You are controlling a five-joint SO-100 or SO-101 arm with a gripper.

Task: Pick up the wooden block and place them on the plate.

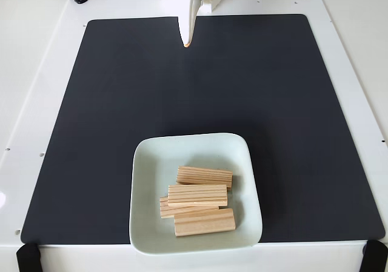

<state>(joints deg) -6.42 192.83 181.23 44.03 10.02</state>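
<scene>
Wooden blocks (200, 199): four piled on plate (151, 163); hand (187, 42): fingers together, holding nothing, top of mat (121, 102)

In the fixed view, the white gripper (187, 42) is seen at twelve o'clock, pointed toward six o'clock. Its fingers (189, 23) are drawn together into one narrow taper with an orange tip, and nothing is held. The arm is cut off by the top edge.

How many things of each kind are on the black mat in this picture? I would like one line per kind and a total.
Wooden blocks, all on the plate, one partly under another: 4
Plate: 1
Total: 5
</scene>
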